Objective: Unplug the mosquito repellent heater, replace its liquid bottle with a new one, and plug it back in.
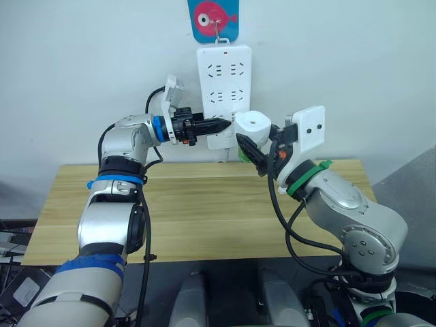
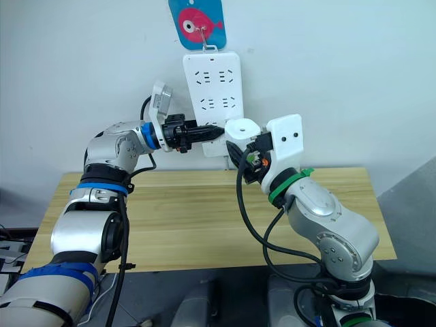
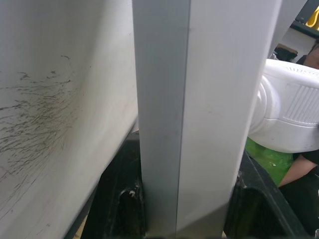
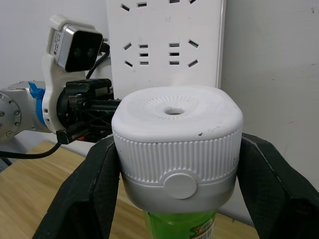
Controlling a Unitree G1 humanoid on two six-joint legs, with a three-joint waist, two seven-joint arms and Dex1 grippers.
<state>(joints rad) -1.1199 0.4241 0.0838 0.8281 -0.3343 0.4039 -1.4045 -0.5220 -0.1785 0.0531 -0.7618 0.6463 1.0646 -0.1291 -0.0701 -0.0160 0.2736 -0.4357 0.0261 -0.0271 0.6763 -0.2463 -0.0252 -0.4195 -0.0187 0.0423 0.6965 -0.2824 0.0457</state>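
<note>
white heater [image 4: 177, 139], green bottle [image 4: 179, 225] beneath

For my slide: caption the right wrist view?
Right end effector grips the heater, green bottle attached, before the power strip.

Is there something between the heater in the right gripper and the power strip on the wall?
Nothing visible blocks it. The right gripper holds the mosquito repellent heater just in front of the power strip. The left gripper clamps the strip's edge from the side.

One heater [image 4: 177, 137]. One green bottle [image 4: 179, 224], under it. One power strip [image 1: 224, 92] on the wall. One fish hook plate [image 1: 212, 20] above it. One wooden tabletop [image 1: 197, 211]. Two claws: left [image 1: 221, 125], right [image 1: 253, 155].
</note>
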